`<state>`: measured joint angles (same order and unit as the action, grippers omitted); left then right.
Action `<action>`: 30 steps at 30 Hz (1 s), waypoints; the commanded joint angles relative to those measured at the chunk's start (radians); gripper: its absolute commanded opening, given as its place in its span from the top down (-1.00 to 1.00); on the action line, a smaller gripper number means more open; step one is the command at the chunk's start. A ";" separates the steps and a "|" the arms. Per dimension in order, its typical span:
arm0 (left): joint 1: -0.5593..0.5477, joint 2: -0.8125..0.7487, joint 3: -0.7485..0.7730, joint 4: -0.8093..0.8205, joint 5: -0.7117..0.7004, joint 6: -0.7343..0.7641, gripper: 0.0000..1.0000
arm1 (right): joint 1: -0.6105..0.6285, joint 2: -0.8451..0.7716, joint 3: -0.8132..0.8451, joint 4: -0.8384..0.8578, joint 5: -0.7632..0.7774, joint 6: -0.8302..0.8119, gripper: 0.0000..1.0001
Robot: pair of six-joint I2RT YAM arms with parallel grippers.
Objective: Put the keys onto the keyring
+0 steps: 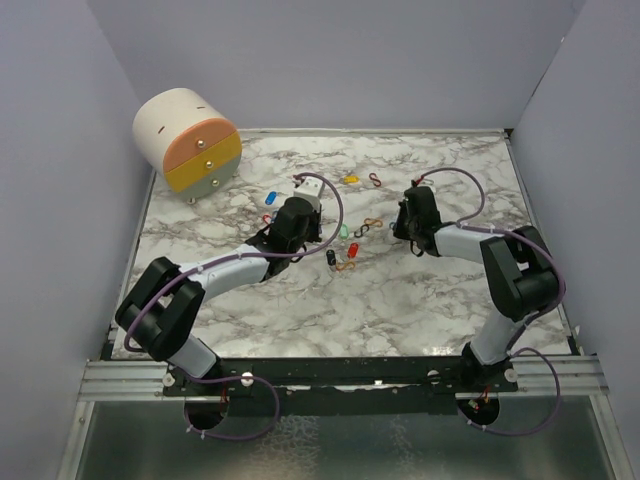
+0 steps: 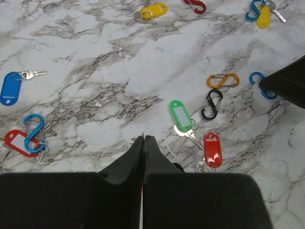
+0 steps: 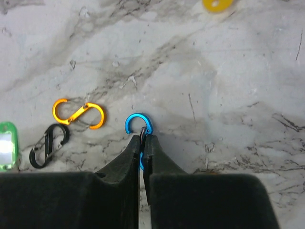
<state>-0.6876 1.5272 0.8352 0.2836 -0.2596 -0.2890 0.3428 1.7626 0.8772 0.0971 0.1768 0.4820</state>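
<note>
Several keys with plastic tags lie on the marble: a green one (image 2: 181,114), a red one (image 2: 212,149), a blue one (image 2: 9,88) and a yellow one (image 2: 153,10). Another red tag (image 2: 14,141) hangs on a blue S-clip (image 2: 33,132). My right gripper (image 3: 143,138) is shut on a blue S-shaped keyring (image 3: 138,125), whose top loop sticks out past the fingertips. My left gripper (image 2: 143,137) is shut just left of the green key, well above the table; I see nothing held in it. In the top view the left gripper (image 1: 312,235) and right gripper (image 1: 402,227) face each other across the keys.
An orange S-clip (image 3: 78,113) and a black one (image 3: 48,145) lie left of the right gripper. A red clip (image 2: 195,5) and a yellow tag on a blue clip (image 2: 263,16) lie farther off. A round drawer unit (image 1: 187,140) stands at the back left. Walls enclose the table.
</note>
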 commanded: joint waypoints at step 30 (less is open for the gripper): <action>-0.156 0.217 0.176 0.076 0.030 0.017 1.00 | 0.105 -0.300 -0.196 0.219 -0.288 -0.013 0.99</action>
<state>-0.8398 1.7378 0.9874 0.3290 -0.2165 -0.2787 0.4339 1.4960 0.6960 0.2859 -0.0875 0.4564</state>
